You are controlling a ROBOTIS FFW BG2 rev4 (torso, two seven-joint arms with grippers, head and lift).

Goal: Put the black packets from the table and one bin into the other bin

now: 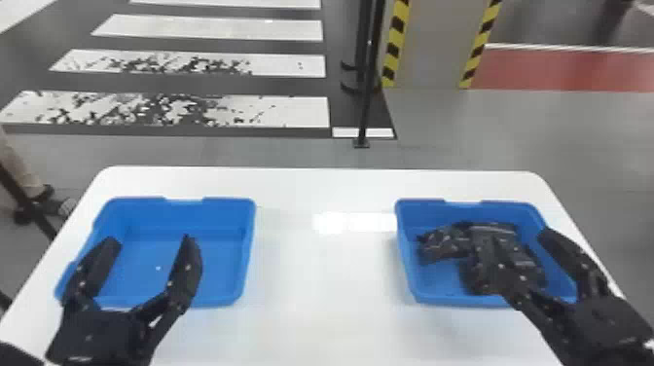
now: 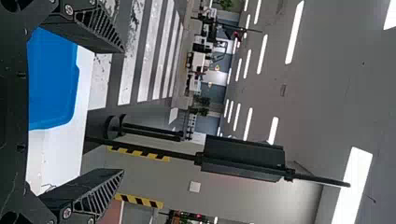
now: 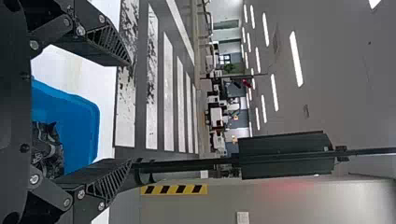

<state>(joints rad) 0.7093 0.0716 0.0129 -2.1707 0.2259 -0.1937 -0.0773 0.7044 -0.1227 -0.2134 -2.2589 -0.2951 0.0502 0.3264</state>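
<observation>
My left gripper (image 1: 151,248) stands open over the left blue bin (image 1: 209,267), which holds no packets. At the right, black packets (image 1: 443,243) lie heaped in the right blue bin (image 1: 423,290). Over that bin my right gripper (image 1: 525,238) is open, one finger covering part of the heap. The left wrist view has my left gripper (image 2: 123,112) with wide-apart fingers and a blue bin (image 2: 53,79) beyond. In the right wrist view, my right gripper (image 3: 130,112) is spread, with the blue bin (image 3: 81,126) and packets (image 3: 46,149) beyond it.
Both bins stand on a white table (image 1: 321,282), with a broad stretch of tabletop between them. Past its far edge a black post (image 1: 368,97) rises from the floor. A person's leg and shoe show at the left edge.
</observation>
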